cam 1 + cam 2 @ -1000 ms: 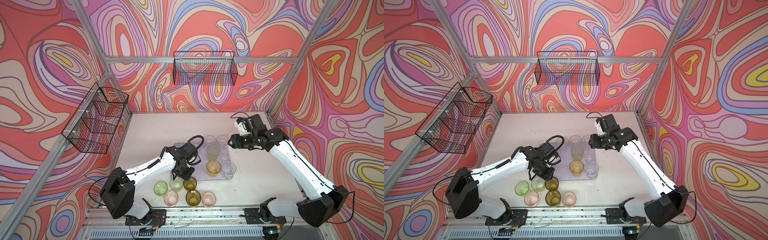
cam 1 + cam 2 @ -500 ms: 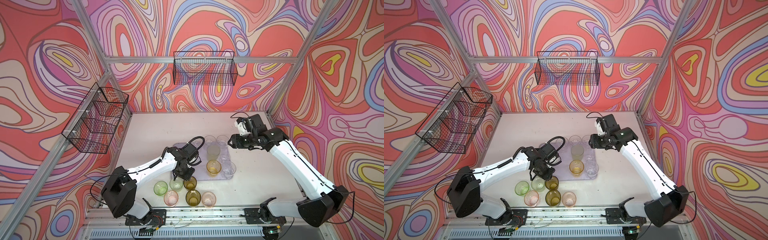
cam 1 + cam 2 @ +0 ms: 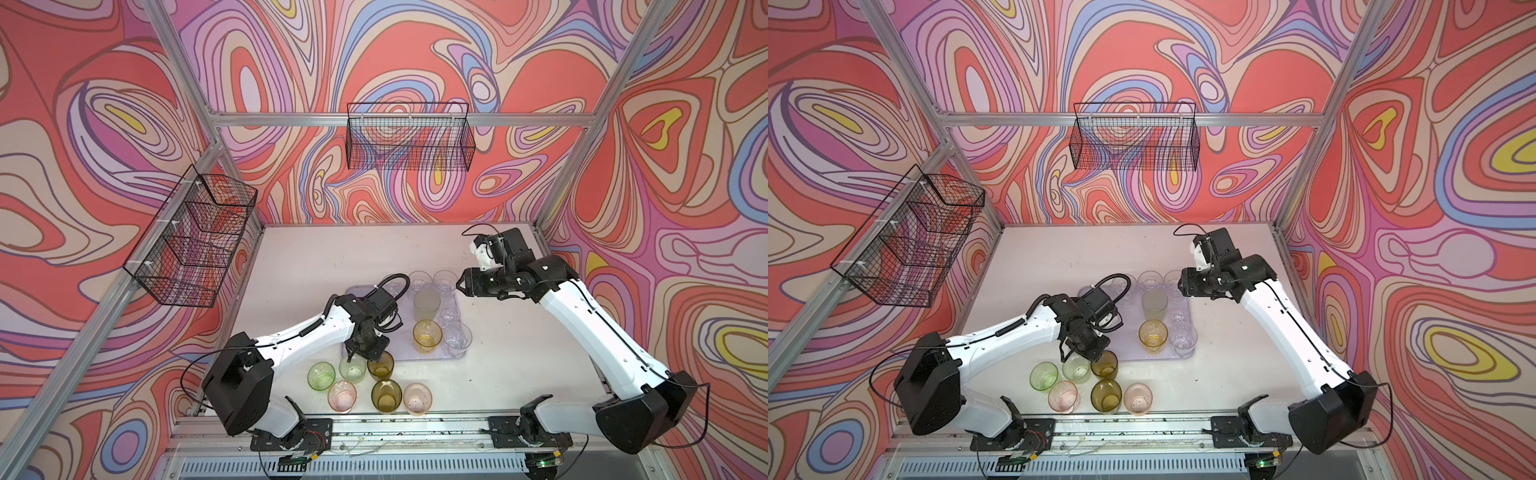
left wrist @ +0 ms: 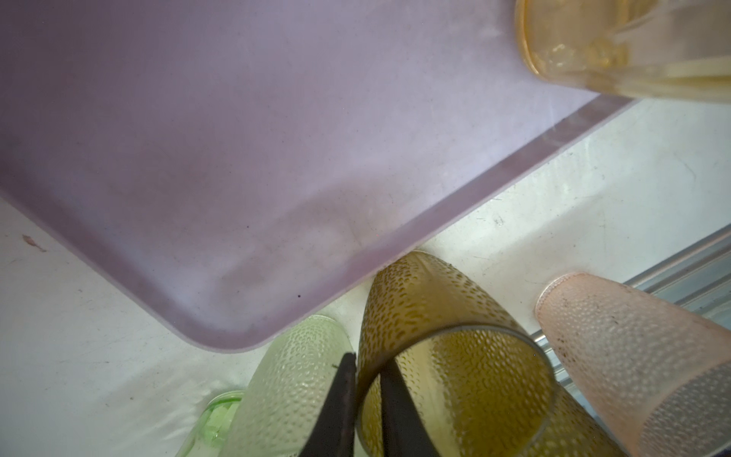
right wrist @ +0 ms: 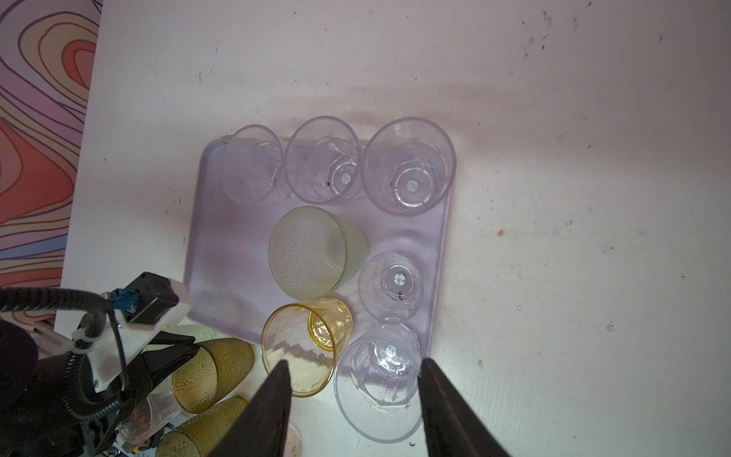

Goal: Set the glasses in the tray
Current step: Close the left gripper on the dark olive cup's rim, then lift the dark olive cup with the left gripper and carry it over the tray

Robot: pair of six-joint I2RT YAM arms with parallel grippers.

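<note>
Narrowed since the earlier frame, left hand (image 4: 366, 366) pinches the wall of the olive-brown glass (image 4: 455, 300), one finger inside, ready for lifting into the tray (image 4: 277, 138) ahead; right hand (image 5: 354, 362) hovers released.

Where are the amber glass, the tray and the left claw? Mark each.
amber glass (image 3: 427, 337): in a top view, its open mouth.
tray (image 4: 237, 118): left wrist view, bare floor.
left claw (image 4: 367, 362): left wrist view, midway between its fingertips.

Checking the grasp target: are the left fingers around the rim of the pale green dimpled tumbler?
No, the left fingers straddle the wall of the olive-brown dimpled tumbler, beside the pale green tumbler.
</note>
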